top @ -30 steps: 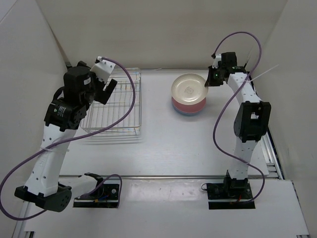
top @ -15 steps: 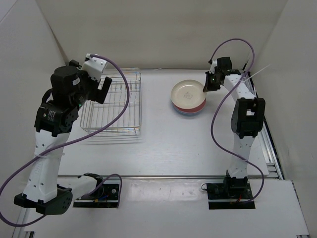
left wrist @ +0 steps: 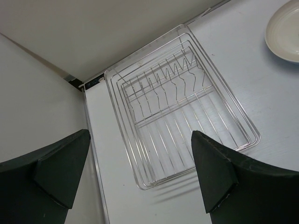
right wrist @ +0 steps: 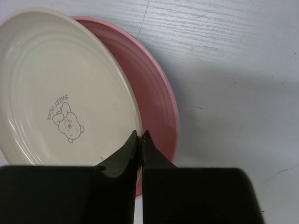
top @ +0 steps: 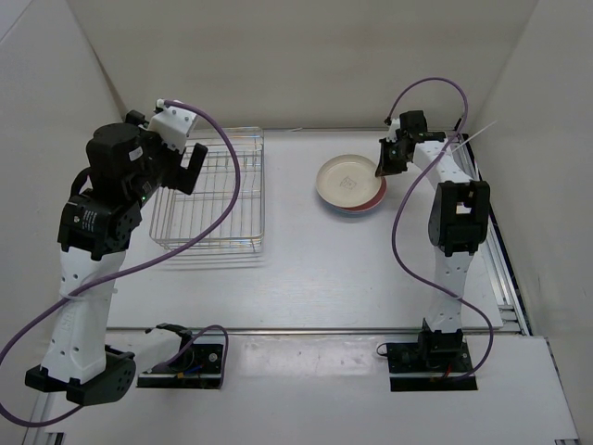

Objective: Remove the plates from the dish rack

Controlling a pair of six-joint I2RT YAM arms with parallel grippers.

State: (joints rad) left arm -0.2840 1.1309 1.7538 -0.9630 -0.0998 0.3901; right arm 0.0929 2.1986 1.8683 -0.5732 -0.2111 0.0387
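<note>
Ideally the right tool point(right wrist: 140, 134), clamping the rim of the cream plate point(right wrist: 60, 93), is levelling it centred over the pink plate point(right wrist: 161, 102) before letting go; the left tool point(top: 193, 167) is gaping apart.

Open white tabletop point(top: 306, 269) runs between the silver wire-grid dish rack point(top: 218, 199) at far left and the round cream-white plate point(top: 345, 178), lying on a round pink plate point(right wrist: 161, 93) at far right. This leaves a broad lane across the middle and the near side. The rack sits close to the white left wall point(top: 56, 102). Its upright dividers point(left wrist: 163, 77) fence the far half, while the left gripper point(top: 188, 170), jaws wide, and a looping purple cable point(top: 237, 176) hang above it. The right gripper point(right wrist: 139, 135), pinched on the cream-white plate's right rim, blocks that side; the stack's left edge lies free.
</note>
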